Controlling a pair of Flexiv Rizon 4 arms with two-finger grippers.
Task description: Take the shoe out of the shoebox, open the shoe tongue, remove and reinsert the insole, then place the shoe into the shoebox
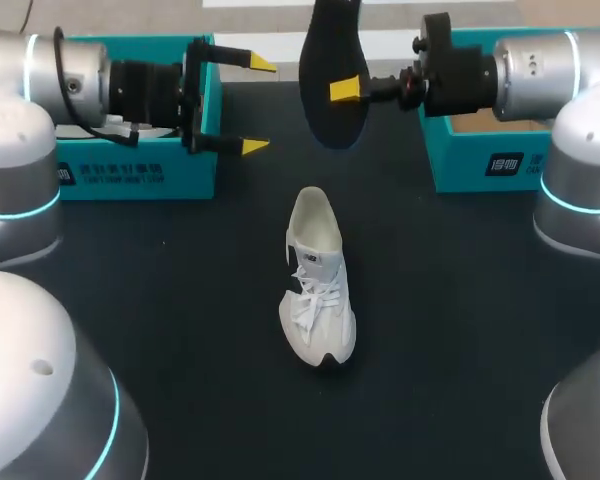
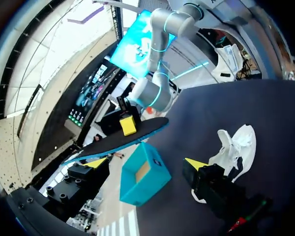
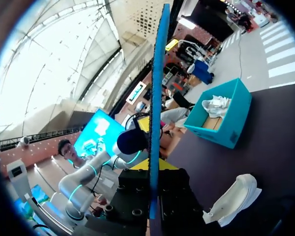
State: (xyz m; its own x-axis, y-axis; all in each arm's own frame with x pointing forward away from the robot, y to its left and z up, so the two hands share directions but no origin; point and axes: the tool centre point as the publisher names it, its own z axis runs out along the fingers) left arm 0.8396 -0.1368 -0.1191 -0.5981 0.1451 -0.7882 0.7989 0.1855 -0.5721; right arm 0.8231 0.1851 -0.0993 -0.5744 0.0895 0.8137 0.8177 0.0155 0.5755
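Note:
A white shoe lies on the black table, toe toward the front edge; it also shows in both wrist views. High over the table's far middle my right gripper is shut on the dark insole, which stands on edge. Its blue edge runs up between my right gripper's fingers. My left gripper hangs open just left of the insole, not touching it. In the left wrist view the insole lies ahead of my left gripper, whose jaws stand wide apart.
A teal shoebox stands at the back left under my left arm, with another white shoe inside it. A second teal box stands at the back right under my right arm.

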